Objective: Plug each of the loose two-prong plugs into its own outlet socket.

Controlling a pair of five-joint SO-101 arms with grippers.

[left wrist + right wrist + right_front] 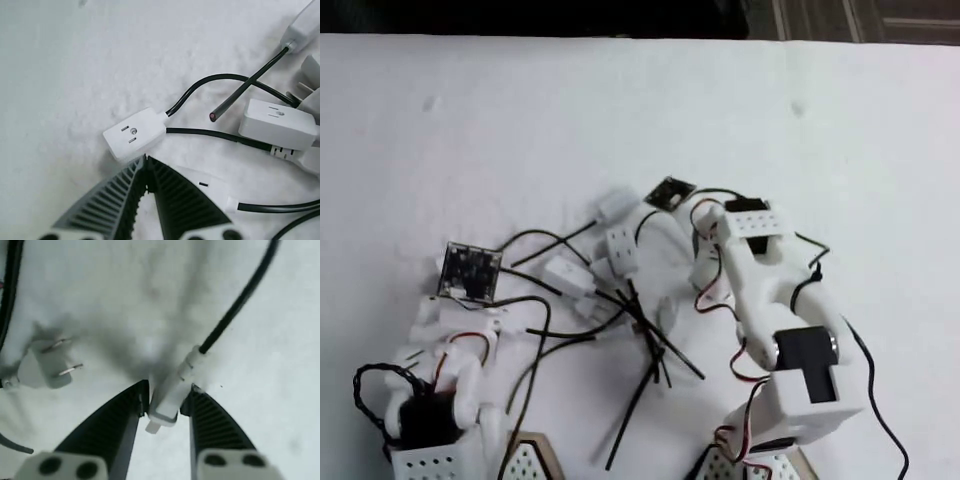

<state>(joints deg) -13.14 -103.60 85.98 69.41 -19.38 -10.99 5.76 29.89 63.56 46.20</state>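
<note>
Slots of an outlet socket [134, 135] show in the left wrist view, just beside the left gripper [146, 164], jaws closed on nothing. Right wrist view has the right gripper [167, 390] clamped on a white cord end [171, 399], its face hidden; a two-prong plug [47, 369] lies loose nearby on the table [280, 390].

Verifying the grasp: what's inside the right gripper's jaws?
A white connector, pinched by the right gripper, with its black cord running out past the tips. Its mating face is covered, so plug or socket cannot be told.
</note>
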